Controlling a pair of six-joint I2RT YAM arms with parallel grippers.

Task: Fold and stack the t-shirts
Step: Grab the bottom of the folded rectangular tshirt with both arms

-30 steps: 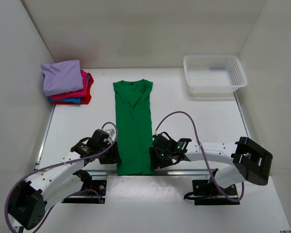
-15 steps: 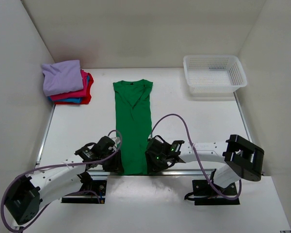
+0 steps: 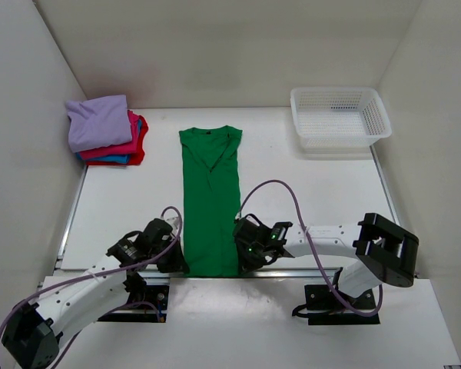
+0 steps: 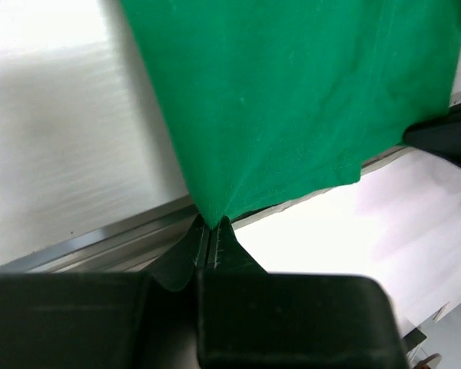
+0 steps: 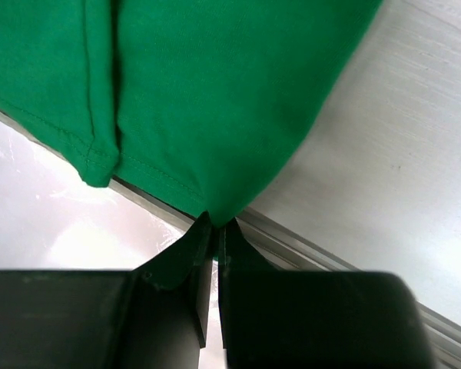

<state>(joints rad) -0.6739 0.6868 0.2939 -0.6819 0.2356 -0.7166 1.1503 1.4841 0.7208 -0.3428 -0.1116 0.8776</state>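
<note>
A bright green t-shirt (image 3: 210,200) with a dark collar lies folded into a long strip down the middle of the table, collar at the far end. My left gripper (image 3: 178,264) is shut on its near left hem corner (image 4: 209,214). My right gripper (image 3: 243,260) is shut on the near right hem corner (image 5: 215,211). Both wrist views show the cloth pinched between the black fingertips right at the table's metal edge rail. Folded lavender, pink-red and blue t-shirts (image 3: 106,129) are stacked at the far left.
A white plastic mesh basket (image 3: 338,117) stands at the far right. A metal rail (image 4: 77,246) runs along the table's near edge, just under both grippers. White walls close in on the left, back and right.
Both grippers went from open at the shirt's sides to shut on its near hem corners. The left arm drew back slightly towards the near edge.
</note>
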